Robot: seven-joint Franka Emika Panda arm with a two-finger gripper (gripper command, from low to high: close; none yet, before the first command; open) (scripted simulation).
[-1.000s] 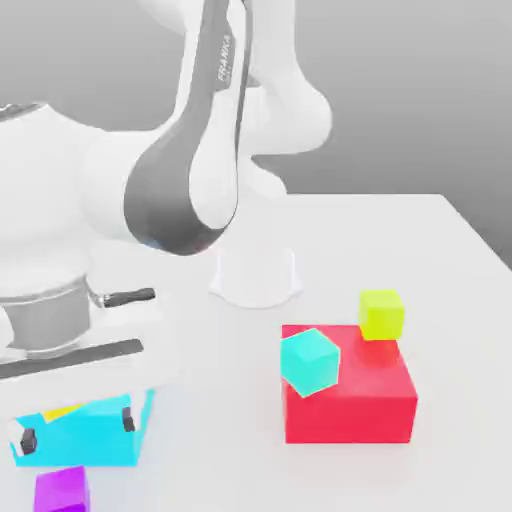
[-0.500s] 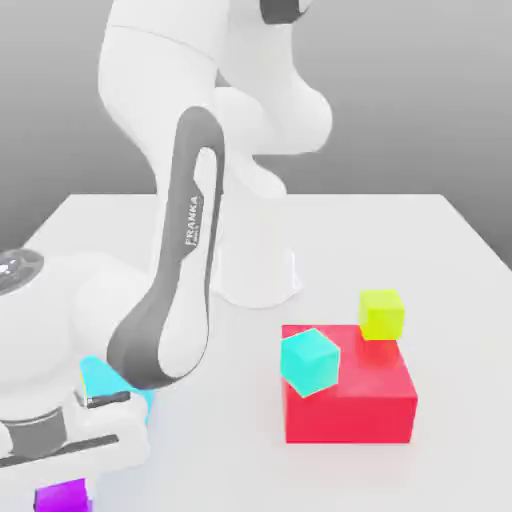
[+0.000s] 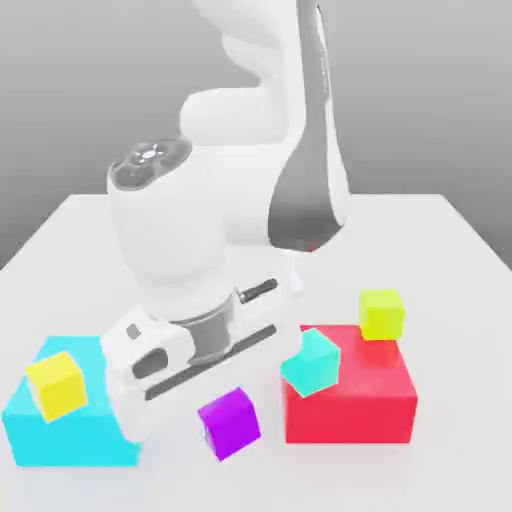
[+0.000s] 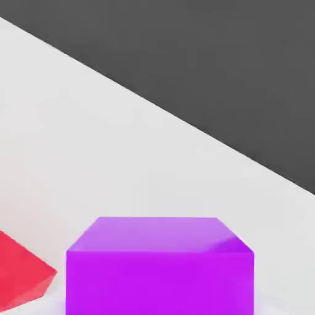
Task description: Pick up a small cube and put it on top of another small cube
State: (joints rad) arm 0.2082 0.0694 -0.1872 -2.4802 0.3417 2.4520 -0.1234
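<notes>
The small purple cube point(image 3: 229, 423) hangs tilted just off the table, under my white hand point(image 3: 170, 355), between the cyan and red blocks. My gripper point(image 3: 218, 407) is shut on it. In the hand view the purple cube point(image 4: 160, 267) sits very close, with the table beyond it. The lime cube point(image 3: 381, 313) rests upright at the far right corner of the big red block point(image 3: 350, 405), to the exterior view's right of the held cube and farther back.
A small teal cube point(image 3: 310, 362) leans tilted on the red block's left top edge, close to the held cube. A yellow cube point(image 3: 55, 385) sits on the big cyan block point(image 3: 65, 430) at the left. The arm's base stands behind.
The fingers closed on the purple cube. The hand then swung from the exterior view's lower left toward the middle, carrying the cube up and to the right and uncovering the cyan block and yellow cube.
</notes>
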